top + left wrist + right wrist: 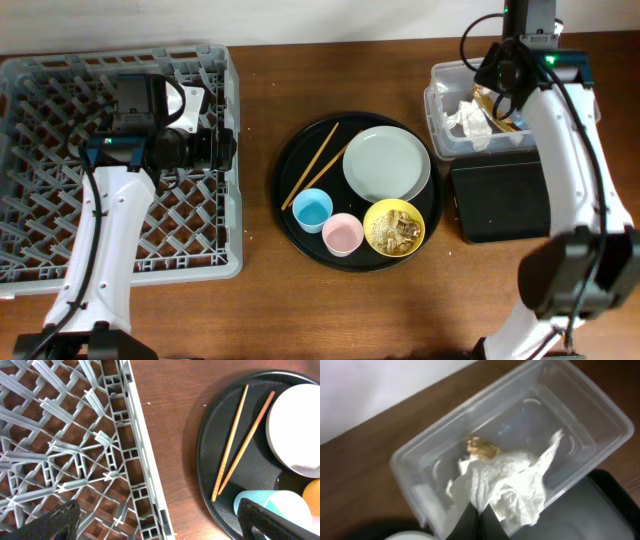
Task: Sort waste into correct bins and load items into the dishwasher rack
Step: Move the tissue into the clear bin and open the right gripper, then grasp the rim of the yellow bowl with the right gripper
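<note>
The right jaws were clenched on the lower edge of the crumpled white napkin, which was in the air above the clear tub at the far right corner of the desk. One brownish scrap hung above the tub, touching the napkin. The black rectangular tray sat against the tub's near side.

The left jaws were released, fingertips wide apart, above the right wall of the dishwasher rack, which stood along the left edge of the desk.

At mid-desk the round black tray carried:
- the plate;
- the yellow bowl, holding food scraps;
- the blue cup and the pink cup, close together;
- two chopsticks, lying side by side left of the plate.
</note>
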